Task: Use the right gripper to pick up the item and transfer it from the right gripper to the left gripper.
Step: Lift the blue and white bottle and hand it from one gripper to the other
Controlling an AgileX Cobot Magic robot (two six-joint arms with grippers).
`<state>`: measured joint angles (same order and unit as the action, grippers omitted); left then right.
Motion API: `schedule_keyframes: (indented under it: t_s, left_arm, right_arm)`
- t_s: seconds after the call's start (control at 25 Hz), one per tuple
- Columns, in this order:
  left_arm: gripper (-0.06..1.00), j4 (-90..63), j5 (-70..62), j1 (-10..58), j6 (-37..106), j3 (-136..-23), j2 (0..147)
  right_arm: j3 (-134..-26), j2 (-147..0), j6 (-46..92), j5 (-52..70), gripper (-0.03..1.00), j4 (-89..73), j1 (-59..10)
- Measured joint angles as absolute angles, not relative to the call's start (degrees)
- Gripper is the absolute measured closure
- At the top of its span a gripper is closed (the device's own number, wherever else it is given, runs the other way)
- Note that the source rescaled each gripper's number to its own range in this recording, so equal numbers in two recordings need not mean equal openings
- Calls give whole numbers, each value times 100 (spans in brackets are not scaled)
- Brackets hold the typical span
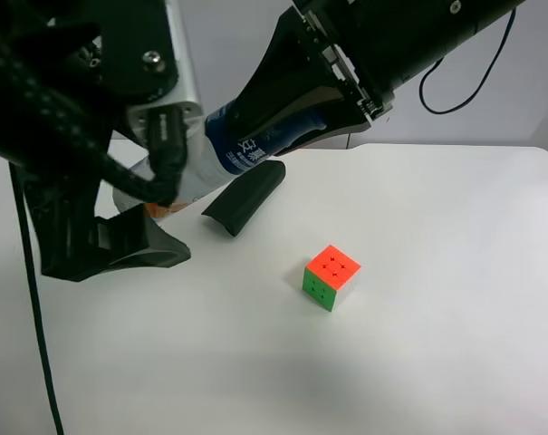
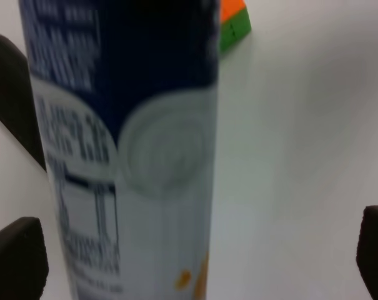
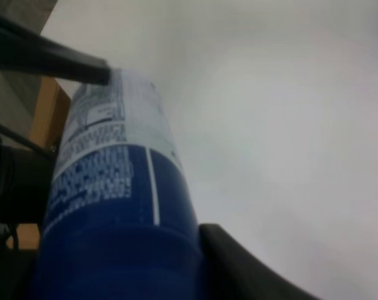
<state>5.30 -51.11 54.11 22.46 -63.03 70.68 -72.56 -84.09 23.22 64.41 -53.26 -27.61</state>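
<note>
Right hand (image 1: 248, 136) clenched the bottle (image 1: 230, 154) inside the released left hand (image 2: 195, 250) — which likely needed to close squarely first.

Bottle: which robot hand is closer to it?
Right. The right gripper clamps the bottle at its blue end; the left gripper is open around its white end, not gripping.
</note>
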Motion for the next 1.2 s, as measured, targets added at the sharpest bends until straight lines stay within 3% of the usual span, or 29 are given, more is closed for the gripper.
schedule_keyframes:
  t_s: [0.6,0.72,0.84,1.04,1.12,1.2]
  left_arm:
    - [-3,546,-4711,5411,2246,-6303,7595]
    - [19,553,-4711,5411,2246,-6303,7600]
    - [49,628,-4706,5411,2246,-6303,7606]
    - [74,672,-4706,5411,2246,-6303,7606]
    - [93,685,-4706,5411,2236,-6303,7606]
    - [94,685,-4706,5411,2225,-6308,7606]
  right_arm:
    - [-7256,-8409,2322,6443,96,-5326,-2762]
    - [-7256,-8409,2322,6443,96,-5326,-2762]
    - [-7256,-8409,2322,6474,96,-5326,-2762]
    - [-7256,-8409,2322,6530,96,-5326,-2767]
    - [-7256,-8409,2322,6564,96,-5326,-2767]
    - [-7256,-8409,2322,6570,96,-5326,-2767]
